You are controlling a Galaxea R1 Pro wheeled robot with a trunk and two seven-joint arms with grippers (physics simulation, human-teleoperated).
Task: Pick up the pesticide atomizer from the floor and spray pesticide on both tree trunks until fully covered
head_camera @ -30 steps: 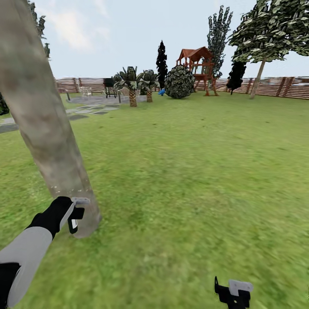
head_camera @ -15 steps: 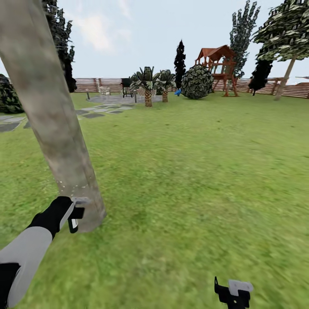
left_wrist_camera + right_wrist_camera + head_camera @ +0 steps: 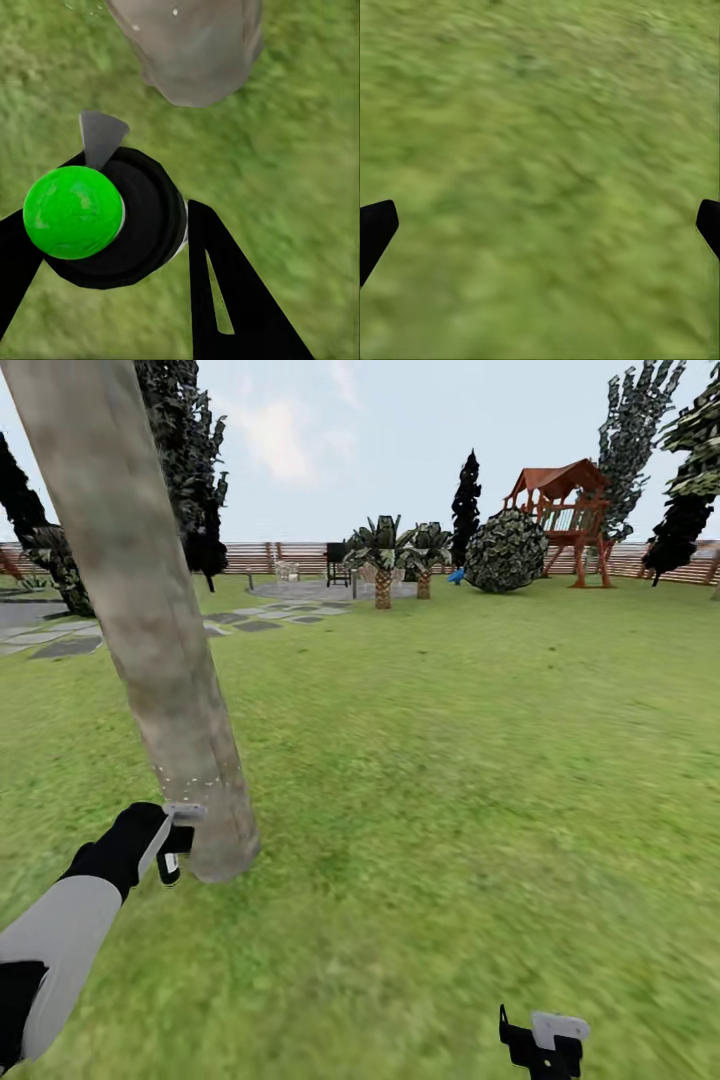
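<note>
A thick mottled grey-tan tree trunk [image 3: 150, 610] leans up through the left of the head view, with fine white pesticide specks [image 3: 185, 778] low on its bark. My left gripper [image 3: 170, 848] is beside the trunk's base, shut on the pesticide atomizer [image 3: 105, 217], a black round body with a bright green ball on top. In the left wrist view the trunk's foot [image 3: 195, 45] lies just beyond the atomizer's grey nozzle [image 3: 99, 135]. My right gripper [image 3: 545, 1045] hangs open over the grass floor [image 3: 540, 150], its fingertips [image 3: 375, 229] wide apart.
Lawn stretches ahead and to the right. Far back stand a wooden play tower [image 3: 560, 510], a round shrub [image 3: 507, 550], two short palms [image 3: 383, 555], dark cypress-like trees [image 3: 465, 495] and a slat fence [image 3: 290, 557]. Grey stepping stones [image 3: 60, 645] lie at the left.
The whole view has swung left, so the background has slid to the right. My left gripper with the atomizer sits slightly higher against the trunk's base. The right gripper holds its place.
</note>
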